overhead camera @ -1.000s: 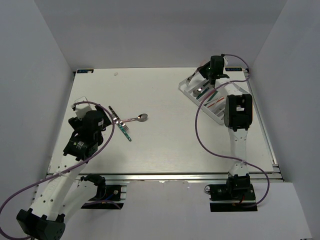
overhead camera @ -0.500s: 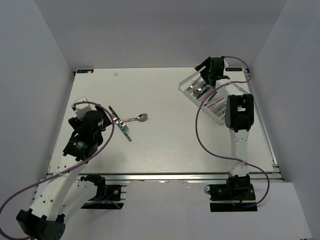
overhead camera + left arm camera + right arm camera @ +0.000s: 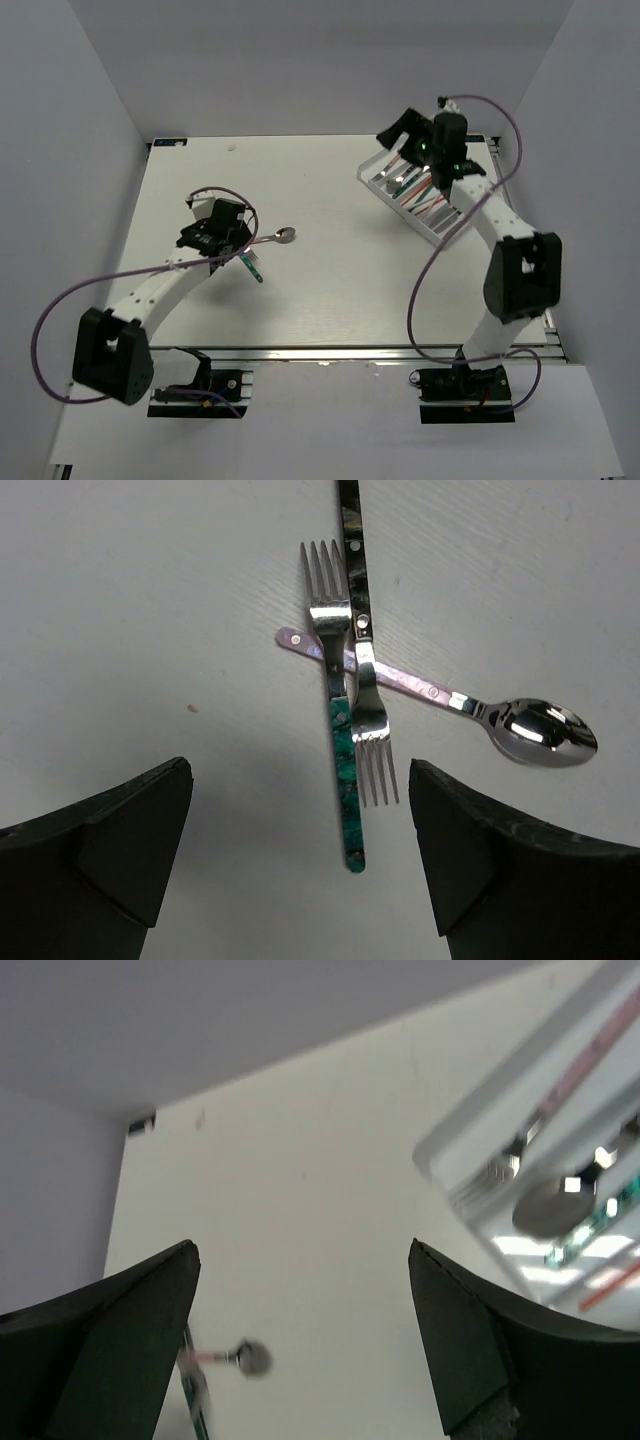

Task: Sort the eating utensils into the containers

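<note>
**Hazards**
- Tray point(image 3: 500, 1085), far right corner of the tabletop point(image 3: 330, 300): the right fingers point(image 3: 110, 1350) hang wide and empty high above its far-left end. I judge a low pass could clip the wall and shift the tray.
- Left fingers point(image 3: 120, 850): wide and empty, straddling the loose pile at left-centre, well apart from the tray. I expect closing straight down on the crossing point would pinch two or three pieces at once.
- Loose pile: the teal-handled fork point(image 3: 345, 780) and dark-handled fork point(image 3: 352, 590) lie head to tail, touching, both across the handle of the pink-handled spoon point(image 3: 500, 715). Lifting either fork would likely drag its neighbour or flick the spoon. Flat, slim metal could also slip or swivel in the grip, and a mixed grab would land in the wrong compartment.

**Count**
- Tabletop: one.
- Tray: one, with long parallel compartments, partly filled. The right wrist view is blurred. I make out a spoon bowl, fork tines and pink and teal handles. I cannot give a firm count of what is inside.
- Fingers: two pairs, both spread, neither holding anything.
- Loose utensils: three, namely two forks and one spoon. I see no loose knives or sticks on the tabletop.
</note>
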You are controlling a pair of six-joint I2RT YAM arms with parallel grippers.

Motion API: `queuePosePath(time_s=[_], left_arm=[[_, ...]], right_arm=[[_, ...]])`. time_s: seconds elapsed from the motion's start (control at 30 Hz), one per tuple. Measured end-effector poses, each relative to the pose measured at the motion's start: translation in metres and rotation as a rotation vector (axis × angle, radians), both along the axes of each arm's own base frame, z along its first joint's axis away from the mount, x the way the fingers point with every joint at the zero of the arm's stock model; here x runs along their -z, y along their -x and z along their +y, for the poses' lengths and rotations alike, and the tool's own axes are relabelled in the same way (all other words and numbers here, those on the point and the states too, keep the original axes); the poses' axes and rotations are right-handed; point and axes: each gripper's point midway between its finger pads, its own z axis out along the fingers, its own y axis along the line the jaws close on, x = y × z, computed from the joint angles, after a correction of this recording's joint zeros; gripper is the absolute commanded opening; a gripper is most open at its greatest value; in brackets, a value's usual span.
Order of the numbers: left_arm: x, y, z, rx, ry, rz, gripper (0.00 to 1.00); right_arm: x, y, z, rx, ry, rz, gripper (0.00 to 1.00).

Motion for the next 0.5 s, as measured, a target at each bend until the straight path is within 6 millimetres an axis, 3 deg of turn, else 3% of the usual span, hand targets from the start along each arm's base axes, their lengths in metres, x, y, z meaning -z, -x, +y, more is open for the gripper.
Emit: queuePosePath(time_s=[0.13, 0.17, 0.27, 0.37, 0.5], left_arm=[[0.018, -0.033, -0.01, -0.064, 0.024, 0.056, 0.88], [0.021, -0.043, -0.012, -0.079, 0.032, 0.059, 0.77], [0.029, -0.06, -0.016, -0.109, 0.057, 0.061, 0.68], [0.037, -0.06, -0.017, -0.132, 0.072, 0.069, 0.6], [0.047, -0.056, -0.016, -0.154, 0.089, 0.072, 0.51]], right_arm=[[0.047, 0.077, 0.007, -0.099, 0.015, 0.1, 0.89], [0.064, 0.094, 0.008, -0.12, 0.022, 0.136, 0.89], [0.106, 0.136, 0.007, -0.167, 0.032, 0.227, 0.89], [0.132, 0.16, 0.006, -0.2, 0.035, 0.291, 0.88], [0.141, 0.17, 0.008, -0.231, 0.031, 0.302, 0.88]])
